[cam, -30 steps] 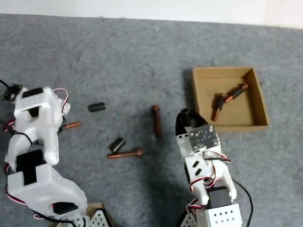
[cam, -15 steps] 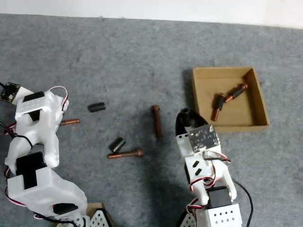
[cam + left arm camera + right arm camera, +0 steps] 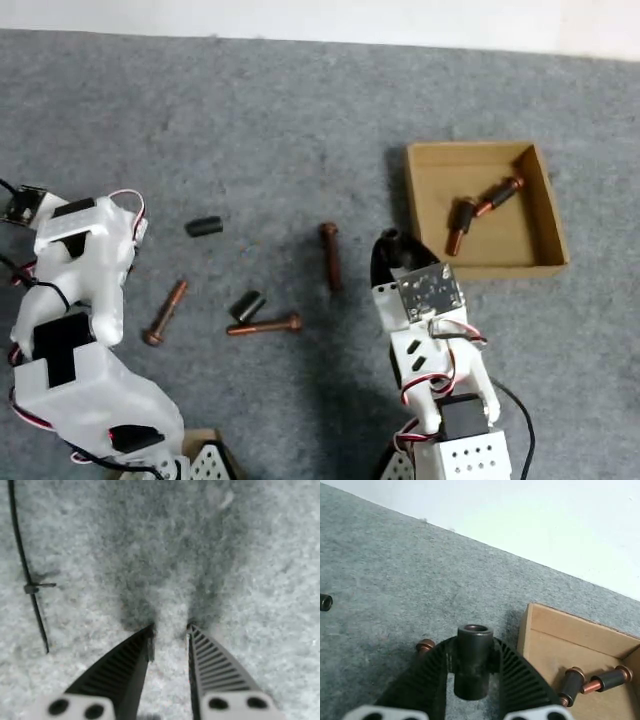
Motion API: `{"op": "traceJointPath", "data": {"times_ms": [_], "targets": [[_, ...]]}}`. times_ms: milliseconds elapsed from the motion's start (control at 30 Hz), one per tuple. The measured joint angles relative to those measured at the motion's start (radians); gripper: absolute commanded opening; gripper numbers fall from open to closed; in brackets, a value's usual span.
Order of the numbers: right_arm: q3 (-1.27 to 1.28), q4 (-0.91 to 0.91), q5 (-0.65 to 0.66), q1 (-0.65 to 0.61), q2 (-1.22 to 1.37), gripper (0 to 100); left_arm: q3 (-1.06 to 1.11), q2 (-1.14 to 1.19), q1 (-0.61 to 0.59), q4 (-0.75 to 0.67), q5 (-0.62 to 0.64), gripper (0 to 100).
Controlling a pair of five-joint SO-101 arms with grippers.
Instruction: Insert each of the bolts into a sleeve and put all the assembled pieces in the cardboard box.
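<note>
Right wrist view has the right gripper (image 3: 473, 645) closed around the middle of a black sleeve (image 3: 471, 666), its open end standing free beyond the jaws. Left wrist view has the left gripper (image 3: 170, 630) slightly parted and holding nothing, just over the grey bench (image 3: 250, 120).

Both kinds of part look small, stiff and probably light. The copper-coloured bolts are round and smooth, so they may roll or slip. A grip across the shank close to the head seems best, leaving the tip free to enter a sleeve.

High view gives the count. Three bolts lie loose: one at lower left beside the left arm (image 3: 165, 311), one at lower centre (image 3: 262, 324), and one at centre (image 3: 330, 256). Two loose sleeves lie left of centre (image 3: 203, 226) (image 3: 247, 304), the second just beside the lower-centre bolt. With the held one, that makes three sleeves. At right, the cardboard box (image 3: 412, 215) holds two assembled pieces (image 3: 461, 227) (image 3: 498, 196).
</note>
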Motion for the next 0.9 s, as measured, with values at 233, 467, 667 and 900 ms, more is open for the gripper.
{"op": "traceJointPath", "data": {"times_ms": [233,467,667,900], "targets": [[0.0,0.0,0.0,0.0,0.0,0.6,0.0,0.0,0.0,0.0,0.0,11],[0.0,0.0,0.0,0.0,0.0,0.6,-0.051,-0.141,0.017,0.204,-0.29,11],[0.0,0.0,0.0,0.0,0.0,0.6,-0.104,-0.402,0.146,0.503,-0.873,11],[0.0,0.0,0.0,0.0,0.0,0.6,0.063,-0.519,0.245,0.559,-1.298,11]]}}
